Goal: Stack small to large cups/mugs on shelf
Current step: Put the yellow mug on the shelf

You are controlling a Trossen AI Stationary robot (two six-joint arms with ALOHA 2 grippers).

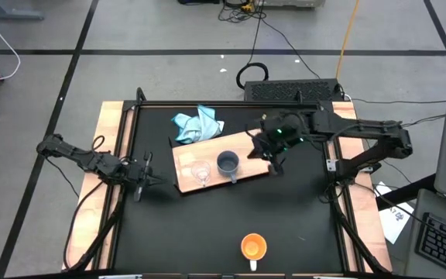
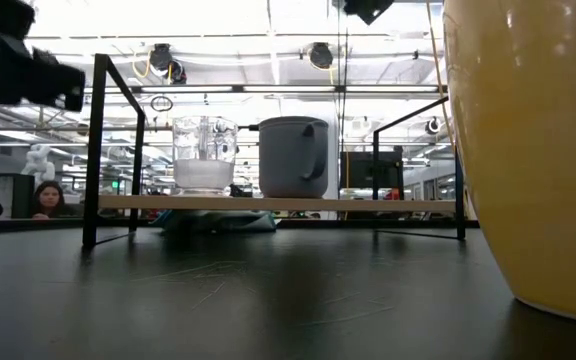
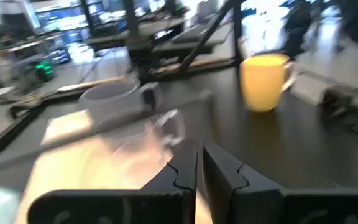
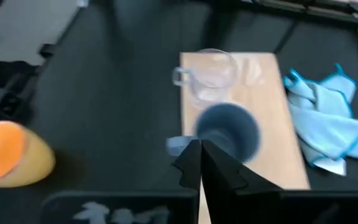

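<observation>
Left gripper [image 1: 147, 180]: low over the black table [image 1: 207, 225], just off the left end of the shelf [image 1: 246, 147], fingers [image 3: 182, 177] pressed nearly together and holding nothing. Shelf: light wooden board on black brackets, lying at a slight slant near the table's middle; serves as landmark for all entries. Clear glass cup [image 1: 200, 172]: upright on the shelf's left part, handle visible. Grey-blue mug [image 1: 228, 163]: upright on the shelf, just right of the glass cup, the two close but apart. Light blue cloth [image 1: 197, 126]: crumpled on the table behind the shelf's left half, touching its far edge. Right gripper [image 1: 276, 159]: raised over the shelf's right end, just right of the grey-blue mug, fingers [image 4: 194, 162] together and empty. Orange mug [image 1: 253, 247]: upright on the table, well apart from the shelf, toward the table's near edge, handle pointing away from the shelf.
</observation>
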